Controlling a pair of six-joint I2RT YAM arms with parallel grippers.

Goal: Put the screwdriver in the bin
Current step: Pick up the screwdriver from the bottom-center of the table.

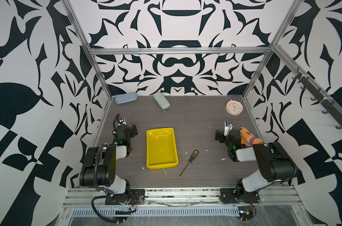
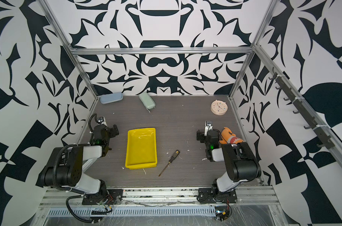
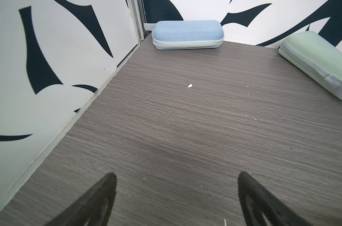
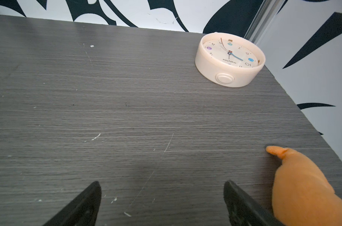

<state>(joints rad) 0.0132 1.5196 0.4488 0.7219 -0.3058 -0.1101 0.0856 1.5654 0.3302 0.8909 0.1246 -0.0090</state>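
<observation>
The left gripper hangs spread and empty over the tabletop. To its right sits the bin. The screwdriver lies outside the bin, just beside it, left of the right gripper, which is equally spread and empty.

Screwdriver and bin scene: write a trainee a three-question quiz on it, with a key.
1. True or false: the screwdriver lies inside the bin.
2. Which object lies nearest the right end effector? A) blue case B) orange plush toy C) green case
3. Fill in: the left end effector is ____ and holds nothing.
Key: 1 false, it lies beside the bin; 2 B; 3 open.
</observation>
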